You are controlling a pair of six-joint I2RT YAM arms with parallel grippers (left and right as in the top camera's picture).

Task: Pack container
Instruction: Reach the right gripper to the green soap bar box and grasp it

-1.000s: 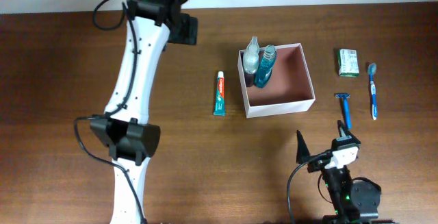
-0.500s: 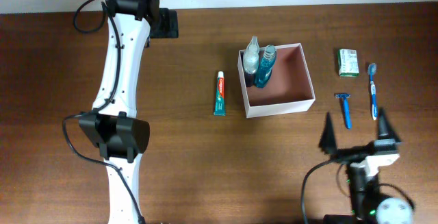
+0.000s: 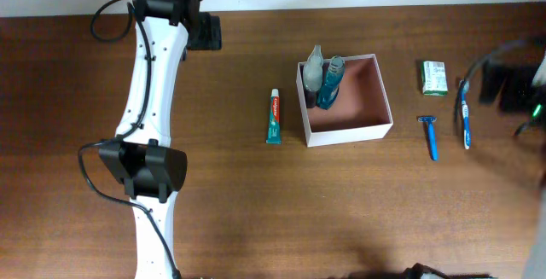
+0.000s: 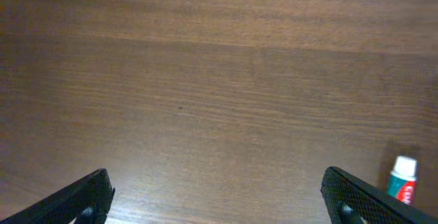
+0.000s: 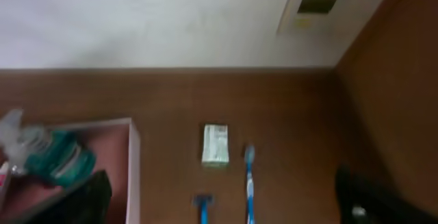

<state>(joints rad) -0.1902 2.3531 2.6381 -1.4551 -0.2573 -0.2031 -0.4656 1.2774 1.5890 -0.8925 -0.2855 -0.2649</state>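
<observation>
**Item 1, container** (image 3: 350, 134): square white-walled box with a reddish-brown floor, mid-table. I use it as the reference for everything else. A clear bottle (image 3: 315, 69) and a blue bottle (image 3: 330, 84) stand inside, leaning together in its far-left corner. The near and right parts of the floor are bare.

**Item 2, toothpaste** (image 3: 273, 117): lies flat on the table (image 3: 222, 202), just left of the container.

**Item 3, loose things right of the container, all apart from it:** green soap box (image 3: 434, 78), razor (image 3: 430, 136), toothbrush (image 3: 465, 113).

**Item 4, left arm** (image 3: 158, 66): well left of the container. The left jaws are spread wide and hold nothing.

**Item 5, right arm** (image 3: 512, 87): blurred, out beyond the toothbrush. The right jaws are spread and empty.

**Handling note:** I judge the step in hand to be fetching one of the right-side things.
- I would settle on one; the soap box looks easiest.
- I would square the jaws across its narrow sides and come straight down.
- I would lift it above the wall before crossing.
- I would release over the bare floor, clear of the bottles, which could topple.
</observation>
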